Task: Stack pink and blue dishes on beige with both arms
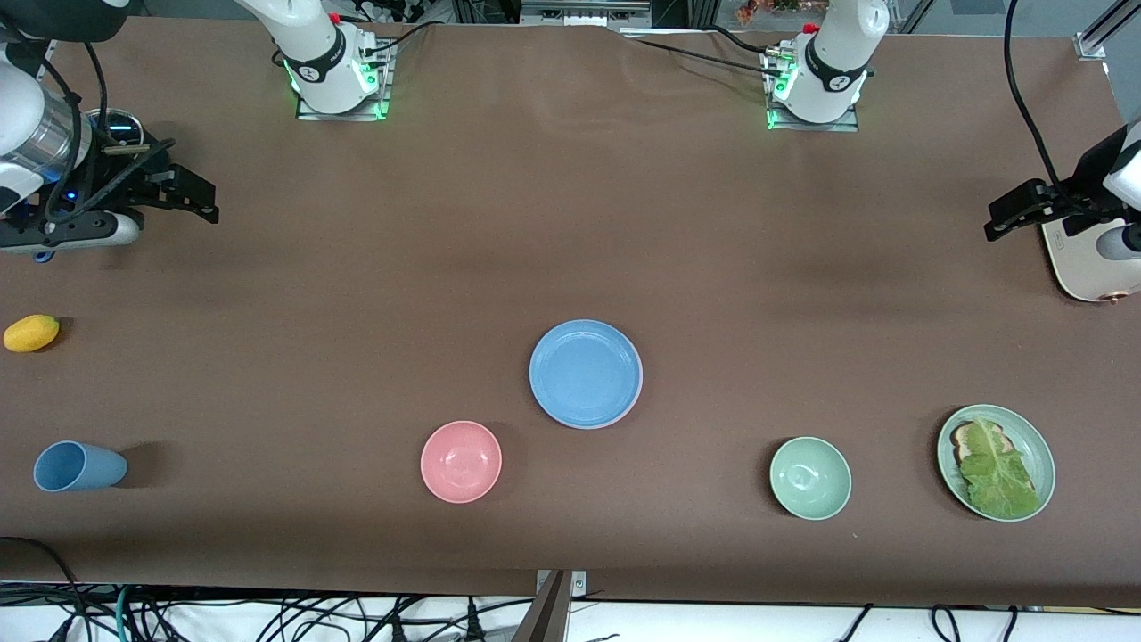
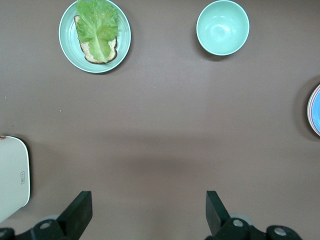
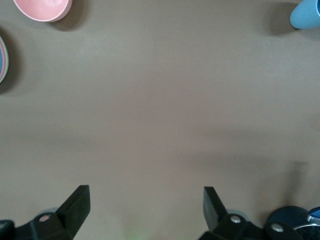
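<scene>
The light blue plate [image 1: 586,373] lies at the table's middle, on top of a stack. A thin pale rim peeks out under its edge nearer the camera. In the left wrist view the blue plate [image 2: 315,110] shows a pink rim beneath it; the right wrist view catches the same stack's edge [image 3: 2,59]. The beige plate itself is hidden under the stack. My right gripper [image 1: 207,200] hangs open and empty over the right arm's end of the table, as the right wrist view [image 3: 145,196] shows. My left gripper [image 1: 997,220] is open over the left arm's end [image 2: 148,202], beside the toaster.
A pink bowl [image 1: 461,461] sits close to the stack, nearer the camera. A blue cup [image 1: 78,465] lies on its side and a yellow fruit [image 1: 31,333] rests at the right arm's end. A green bowl [image 1: 809,478], a green plate with bread and lettuce [image 1: 996,461] and a cream toaster [image 1: 1083,259] are at the left arm's end.
</scene>
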### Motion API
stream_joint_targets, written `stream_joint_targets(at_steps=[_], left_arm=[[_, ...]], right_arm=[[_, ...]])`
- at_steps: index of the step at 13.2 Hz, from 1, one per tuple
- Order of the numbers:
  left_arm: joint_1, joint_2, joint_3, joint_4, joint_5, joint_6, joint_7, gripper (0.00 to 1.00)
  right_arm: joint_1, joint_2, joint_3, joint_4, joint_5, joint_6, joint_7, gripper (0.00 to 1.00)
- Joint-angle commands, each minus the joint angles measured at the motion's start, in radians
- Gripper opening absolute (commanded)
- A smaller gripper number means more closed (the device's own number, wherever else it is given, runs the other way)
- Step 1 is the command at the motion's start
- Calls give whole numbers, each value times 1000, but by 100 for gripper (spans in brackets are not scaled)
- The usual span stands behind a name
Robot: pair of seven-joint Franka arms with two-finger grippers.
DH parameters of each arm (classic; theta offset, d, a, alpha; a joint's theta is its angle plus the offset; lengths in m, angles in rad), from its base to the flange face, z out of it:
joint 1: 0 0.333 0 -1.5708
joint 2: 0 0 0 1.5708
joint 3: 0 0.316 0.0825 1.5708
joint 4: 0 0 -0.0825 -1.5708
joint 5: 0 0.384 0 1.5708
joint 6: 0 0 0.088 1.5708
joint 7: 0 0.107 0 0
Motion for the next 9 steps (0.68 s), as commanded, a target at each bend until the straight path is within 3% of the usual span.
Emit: stream_joint_targets(at_steps=[1, 9], left_arm=[[4, 9, -3, 22, -25, -12, 24, 100], [7, 9, -4, 25, -42, -9, 23, 100]], right_arm=[[-6, 8, 4, 20, -2, 13, 7, 100], [1, 23, 9, 71, -3, 7, 2, 100]])
